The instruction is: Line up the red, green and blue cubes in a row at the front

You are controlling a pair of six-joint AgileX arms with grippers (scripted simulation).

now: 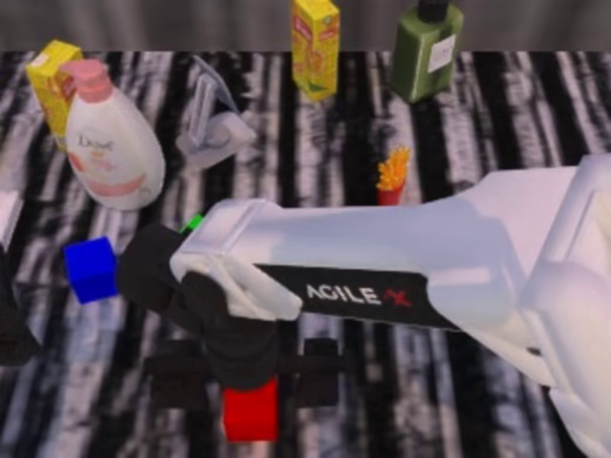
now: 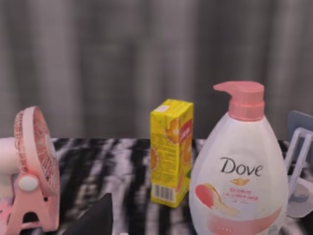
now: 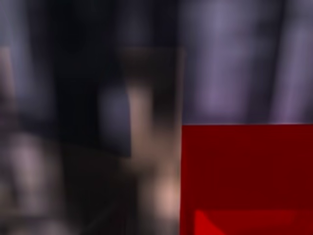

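Note:
The red cube (image 1: 250, 415) sits near the table's front edge, left of centre. My right gripper (image 1: 250, 377) hangs just above and behind it, open, its dark fingers spread wider than the cube. The red cube (image 3: 247, 178) fills one corner of the right wrist view, very close. The blue cube (image 1: 91, 270) rests at the left, beside the right arm's wrist. Only a sliver of the green cube (image 1: 194, 223) shows behind that arm. My left gripper (image 1: 8, 324) is parked at the left edge.
A white Dove pump bottle (image 1: 112, 143) and a yellow juice carton (image 1: 52, 81) stand at the back left, and a pink fan (image 2: 34, 171) shows in the left wrist view. Farther right are a clear holder (image 1: 212, 119), another yellow carton (image 1: 316, 46), a green bottle (image 1: 427, 50) and a fries carton (image 1: 391, 179).

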